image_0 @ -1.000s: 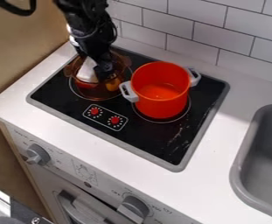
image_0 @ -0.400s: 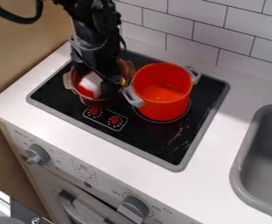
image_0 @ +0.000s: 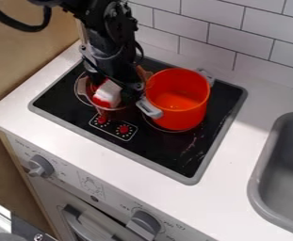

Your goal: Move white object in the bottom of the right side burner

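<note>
Hand (image_0: 129,93) is down in the brown see-through pot (image_0: 82,88), and I can't tell if it's wide or narrow. The white thing (image_0: 109,92) is right beside it, boxy with some red. A snug grip and a straight lift should clear the rim; go slowly, as the smooth, round orange pot (image_0: 175,100) beside the hand could get bumped. The stove top (image_0: 167,154) under it looks flat and shiny.

Room over the stove's front edge (image_0: 110,145); orange pot (image_0: 181,115) in the way beside the brown pot (image_0: 114,114).
</note>
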`<state>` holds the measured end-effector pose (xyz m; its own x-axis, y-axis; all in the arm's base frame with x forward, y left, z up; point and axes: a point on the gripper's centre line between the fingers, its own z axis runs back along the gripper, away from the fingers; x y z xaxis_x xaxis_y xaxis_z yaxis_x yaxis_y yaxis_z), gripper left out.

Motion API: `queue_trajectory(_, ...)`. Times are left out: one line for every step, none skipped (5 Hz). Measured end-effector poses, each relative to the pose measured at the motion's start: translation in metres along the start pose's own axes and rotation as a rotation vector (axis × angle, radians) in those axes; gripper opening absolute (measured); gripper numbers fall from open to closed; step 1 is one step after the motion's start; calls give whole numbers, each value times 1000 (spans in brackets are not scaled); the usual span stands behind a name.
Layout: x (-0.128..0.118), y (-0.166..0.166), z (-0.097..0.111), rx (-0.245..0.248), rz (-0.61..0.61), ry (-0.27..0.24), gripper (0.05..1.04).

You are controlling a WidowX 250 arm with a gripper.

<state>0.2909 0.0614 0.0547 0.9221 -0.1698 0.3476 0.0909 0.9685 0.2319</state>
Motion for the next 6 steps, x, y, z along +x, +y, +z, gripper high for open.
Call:
queue_trajectory(-1, -3, 0, -18, 10, 7, 675)
queue_trajectory(-2, -4, 1, -32, 31, 26, 499)
queue_trajectory(1, -2, 8, -39, 32, 3, 499)
queue_trajectory(8, 7, 19, -46, 25, -63, 499)
queue_trajectory(6, 11, 31, -64, 17, -36, 499)
queue_trajectory(15, 3, 56, -82, 63, 8, 499)
